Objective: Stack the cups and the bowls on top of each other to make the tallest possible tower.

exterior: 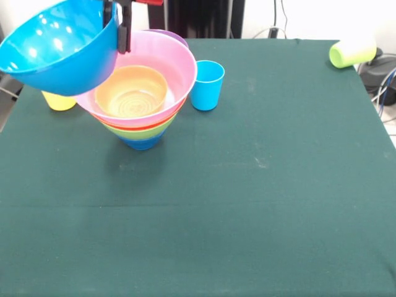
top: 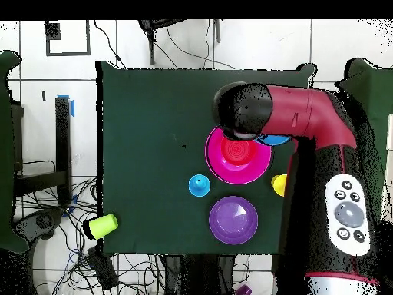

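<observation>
Gripper (exterior: 124, 28) cut off by the front view's top edge, jaws visible on the light blue bowl's rim; yellow cup (exterior: 59, 100) mostly behind the light blue bowl (exterior: 60, 46); purple bowl (exterior: 172, 36) just a sliver behind the pink bowl (exterior: 176, 65); overhead, arm (top: 307, 123) covers most of that blue bowl.

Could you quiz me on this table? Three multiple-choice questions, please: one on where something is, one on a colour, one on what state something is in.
1. Where is the lime green cup?
A. inside the pink bowl
B. near a table corner, away from the stack
C. in the gripper

2. What colour is the bowl the gripper holds?
A. light blue
B. purple
C. orange

3. How is the light blue cup standing?
A. on its side
B. mouth down
C. upright, mouth up

Answers:
1 B: it lies by the table's edge, far from the tower.
2 A: the raised light blue bowl is clamped at its rim.
3 C: its open mouth faces up beside the pink bowl.
</observation>
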